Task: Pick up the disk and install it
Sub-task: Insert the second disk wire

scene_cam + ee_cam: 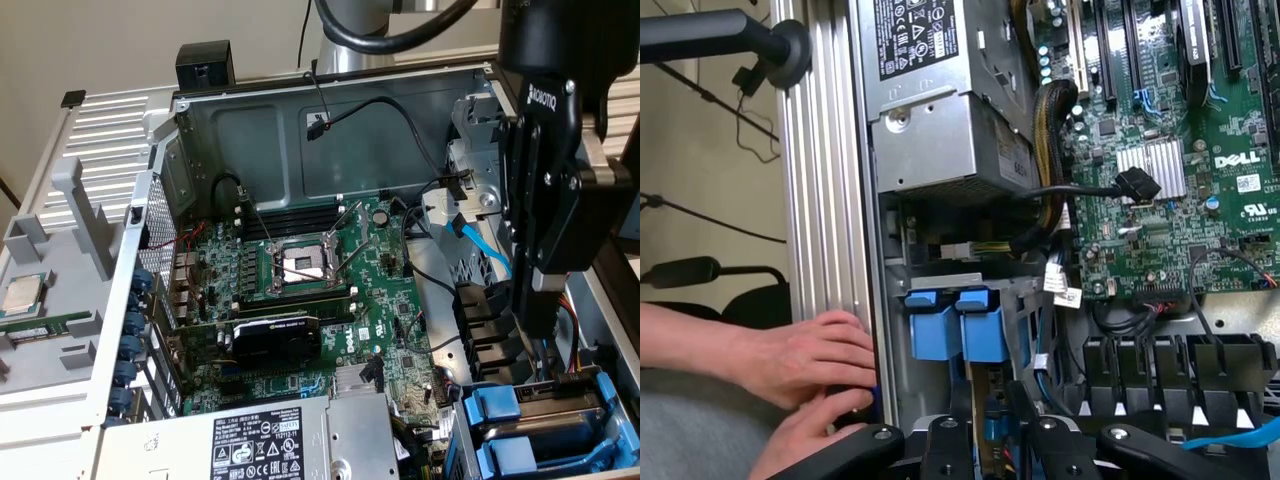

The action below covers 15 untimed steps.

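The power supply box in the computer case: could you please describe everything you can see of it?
The power supply box is a grey sheet-metal block sitting in a corner of the open computer case, beside the green circuit board. A black-and-white label with symbols and small print covers part of one face. A thick bundle of sleeved cables leaves its side and curves toward the board. Blue plastic tabs sit just past it.

At the exterior view's lower right, blue latches (500, 410) and black cables (440, 275) crowd the drive bay (600, 395); above the motherboard (330, 300) is free.

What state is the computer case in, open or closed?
Open: the motherboard and power supply lie exposed inside the case, no side panel over them.
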### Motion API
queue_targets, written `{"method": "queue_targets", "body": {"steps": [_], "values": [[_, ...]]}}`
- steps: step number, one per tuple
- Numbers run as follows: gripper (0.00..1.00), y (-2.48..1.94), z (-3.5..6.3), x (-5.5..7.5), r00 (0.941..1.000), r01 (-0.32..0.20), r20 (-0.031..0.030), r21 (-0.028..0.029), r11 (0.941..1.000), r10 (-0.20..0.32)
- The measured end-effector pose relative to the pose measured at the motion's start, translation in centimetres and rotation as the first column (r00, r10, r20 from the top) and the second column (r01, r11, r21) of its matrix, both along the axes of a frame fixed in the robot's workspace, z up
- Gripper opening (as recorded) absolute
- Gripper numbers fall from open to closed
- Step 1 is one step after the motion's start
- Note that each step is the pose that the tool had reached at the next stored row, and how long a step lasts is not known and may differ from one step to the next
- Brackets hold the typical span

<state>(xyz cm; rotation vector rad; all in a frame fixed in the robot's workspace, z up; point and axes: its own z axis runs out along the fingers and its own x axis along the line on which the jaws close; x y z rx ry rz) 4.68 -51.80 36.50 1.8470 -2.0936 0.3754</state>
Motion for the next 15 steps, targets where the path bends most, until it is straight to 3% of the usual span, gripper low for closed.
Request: {"method": "queue_targets", "body": {"steps": [3, 5, 10, 15], "values": [[0.27, -0.02, 0.01, 0.0, 1.0, 0.0, 0.0, 0.0209, 0.9998, 0.0], [0.27, -0.02, 0.01, 0.0, 1.0, 0.0, -0.0013, 0.0262, 0.9997, 0.0], [0.27, -0.1, 0.0, 0.0, 1.0, 0.0, -0.007, 0.0282, 0.9996, 0.0], [0.27, -0.3, 0.0, 0.0, 1.0, 0.0, -0.0077, 0.0286, 0.9996, 0.0]]}}
